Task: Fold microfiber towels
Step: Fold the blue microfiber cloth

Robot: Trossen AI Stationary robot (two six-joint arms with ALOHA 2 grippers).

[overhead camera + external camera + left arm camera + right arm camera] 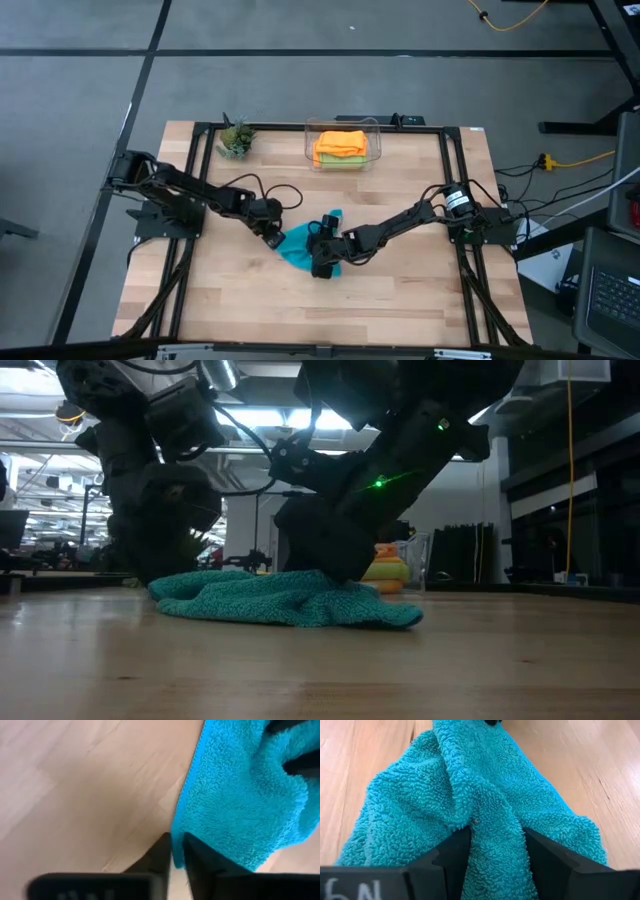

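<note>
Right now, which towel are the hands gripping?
The teal towel, crumpled mid-table between both hands; the orange towel and green towel sit stacked in the clear bin.

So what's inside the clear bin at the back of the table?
The clear bin holds a folded orange towel stacked on a lime green towel, of which only an edge shows. Another orange layer shows beneath them.

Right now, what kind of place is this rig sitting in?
Probably a robotics lab or workshop, not a home. The wooden table sits in a black metal frame on a bare grey floor, loose yellow cable trails beside it, and the low view shows rows of ceiling strip lights behind.
</note>
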